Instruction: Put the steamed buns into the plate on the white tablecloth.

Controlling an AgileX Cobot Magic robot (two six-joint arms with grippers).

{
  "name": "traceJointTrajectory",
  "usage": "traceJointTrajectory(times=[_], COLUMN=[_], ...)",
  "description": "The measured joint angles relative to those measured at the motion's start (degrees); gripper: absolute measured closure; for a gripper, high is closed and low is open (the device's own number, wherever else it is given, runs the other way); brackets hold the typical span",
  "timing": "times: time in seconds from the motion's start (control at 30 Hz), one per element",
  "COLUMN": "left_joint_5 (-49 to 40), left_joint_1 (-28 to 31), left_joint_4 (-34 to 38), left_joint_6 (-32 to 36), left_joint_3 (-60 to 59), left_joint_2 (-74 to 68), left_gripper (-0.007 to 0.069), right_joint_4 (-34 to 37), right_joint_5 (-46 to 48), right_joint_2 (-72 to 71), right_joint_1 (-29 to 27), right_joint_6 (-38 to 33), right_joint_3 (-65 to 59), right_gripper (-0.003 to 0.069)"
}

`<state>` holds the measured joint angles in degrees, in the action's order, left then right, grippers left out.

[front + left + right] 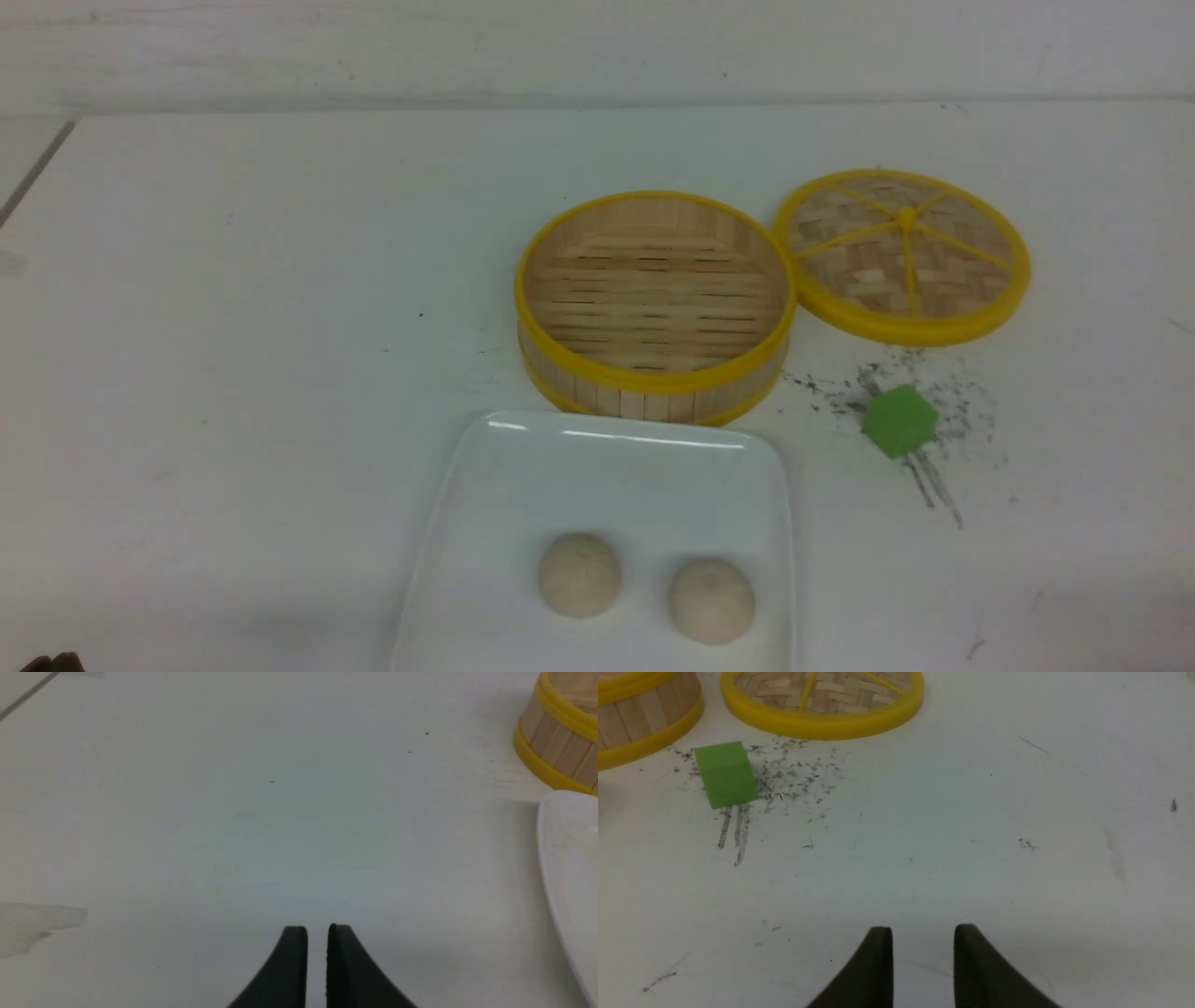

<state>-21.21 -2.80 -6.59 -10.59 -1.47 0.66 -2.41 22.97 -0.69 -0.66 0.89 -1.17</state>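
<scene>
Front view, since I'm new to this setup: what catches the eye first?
The yellow-rimmed bamboo steamer sits open and empty mid-table, its lid lying flat to its right. Nearer the camera, two steamed buns rest side by side on the plate. A green cube sits among dark smudges.

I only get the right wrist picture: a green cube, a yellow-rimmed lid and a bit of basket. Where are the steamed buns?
Observer: In the front view, the left bun and the right bun lie side by side on the plate.
Operator: Is the basket empty?
Observer: Yes, the steamer basket shows only bare slats inside.
Operator: And the other arm?
Observer: The left gripper hangs over bare white tablecloth, jaws almost together, holding nothing.
</scene>
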Motion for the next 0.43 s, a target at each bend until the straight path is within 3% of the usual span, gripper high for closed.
traceJointTrajectory(times=[0.43], left_joint_5=[0.0], left_joint_1=[0.0], left_joint_4=[-0.36], left_joint_6=[0.0], left_joint_3=[0.0], left_joint_2=[0.0], left_gripper=[0.0531], right_joint_4=[0.0], right_joint_5=[0.0], right_joint_2=[0.0], right_joint_1=[0.0], right_joint_6=[0.0], right_joint_3=[0.0], right_gripper=[0.0426])
